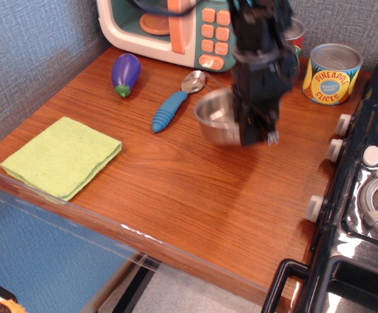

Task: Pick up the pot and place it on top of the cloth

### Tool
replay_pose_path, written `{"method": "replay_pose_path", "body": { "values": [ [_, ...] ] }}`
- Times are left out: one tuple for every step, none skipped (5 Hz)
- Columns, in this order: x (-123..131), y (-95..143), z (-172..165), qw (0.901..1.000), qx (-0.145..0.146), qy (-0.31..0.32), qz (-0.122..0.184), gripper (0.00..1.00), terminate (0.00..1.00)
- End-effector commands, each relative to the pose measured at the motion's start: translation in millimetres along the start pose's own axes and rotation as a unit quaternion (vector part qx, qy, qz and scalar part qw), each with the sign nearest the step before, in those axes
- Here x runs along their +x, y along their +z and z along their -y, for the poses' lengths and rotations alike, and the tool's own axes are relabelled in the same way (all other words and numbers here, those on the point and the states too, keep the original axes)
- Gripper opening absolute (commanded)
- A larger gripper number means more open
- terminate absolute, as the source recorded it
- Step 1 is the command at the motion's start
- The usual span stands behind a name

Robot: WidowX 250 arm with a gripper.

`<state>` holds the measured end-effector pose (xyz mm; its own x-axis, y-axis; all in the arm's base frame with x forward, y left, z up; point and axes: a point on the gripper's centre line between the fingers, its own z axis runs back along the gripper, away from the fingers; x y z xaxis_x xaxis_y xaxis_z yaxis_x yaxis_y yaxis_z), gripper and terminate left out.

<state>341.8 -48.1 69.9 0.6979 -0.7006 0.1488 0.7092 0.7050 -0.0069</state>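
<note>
The pot (214, 116) is a shiny steel pan, held up above the wooden table near its middle, partly hidden behind my arm. My gripper (253, 134) is shut on the pot's right rim, its black fingers pointing down. The handle shows faintly behind the pot. The light yellow-green cloth (62, 156) lies flat at the table's front left, well to the left of the pot, with nothing on it.
A blue-handled spoon (176, 101) and a purple eggplant (125, 74) lie behind the cloth. A toy microwave (176, 29) stands at the back. A pineapple can (332, 73) stands back right, a red can partly hidden behind the arm. A black stove (365, 195) borders the right.
</note>
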Motion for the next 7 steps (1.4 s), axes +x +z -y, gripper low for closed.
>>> {"method": "replay_pose_path", "body": {
  "values": [
    [-60,94,-3,0.9916,0.05,0.091,0.077,0.0,0.0],
    [-109,105,-9,0.9825,0.075,0.158,0.065,0.0,0.0],
    [-159,96,-20,0.9679,0.094,0.231,0.034,0.0,0.0],
    [-196,79,-37,0.95,0.109,0.292,0.007,0.0,0.0],
    [-211,56,-56,0.9535,0.104,0.281,-0.029,0.0,0.0],
    [-213,39,-56,0.961,0.098,0.253,-0.051,0.0,0.0],
    [-206,29,-38,0.9697,0.097,0.216,-0.061,0.0,0.0]
  ]
}}
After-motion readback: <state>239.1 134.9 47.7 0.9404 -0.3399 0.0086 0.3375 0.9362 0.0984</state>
